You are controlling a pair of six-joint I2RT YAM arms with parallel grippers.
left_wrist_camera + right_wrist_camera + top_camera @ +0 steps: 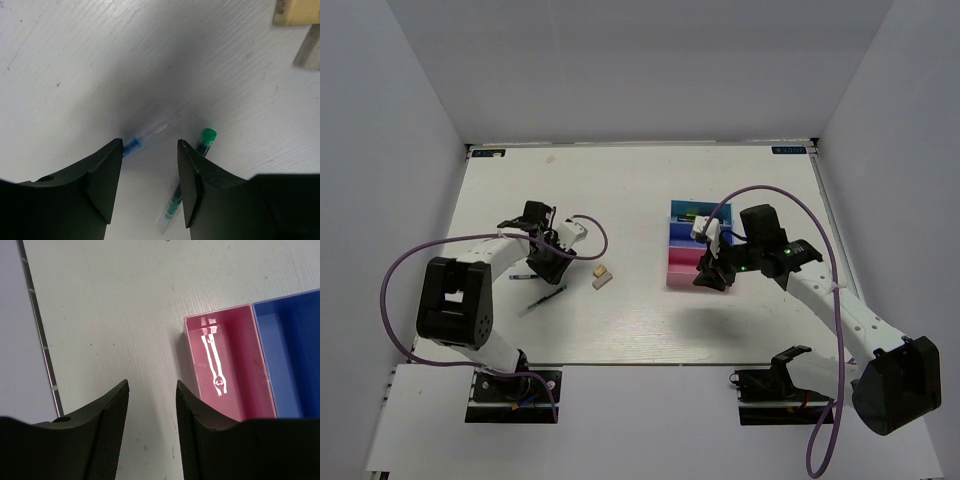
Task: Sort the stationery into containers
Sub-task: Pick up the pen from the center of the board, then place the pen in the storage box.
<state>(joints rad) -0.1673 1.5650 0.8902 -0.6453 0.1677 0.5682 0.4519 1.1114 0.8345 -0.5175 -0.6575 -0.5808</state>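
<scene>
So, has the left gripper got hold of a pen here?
No, the left gripper is open, and the blue-tipped pen and the green-capped pen both lie on the table.

Pink tray (250, 375), blue tray (295, 355); green-capped pen (206, 137), blue-tipped pen (144, 135); tan eraser (297, 11).

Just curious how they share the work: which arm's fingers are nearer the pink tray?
Right: the right fingers hover just beside the pink tray; the left fingers are far across the table, above a blue pen.
</scene>
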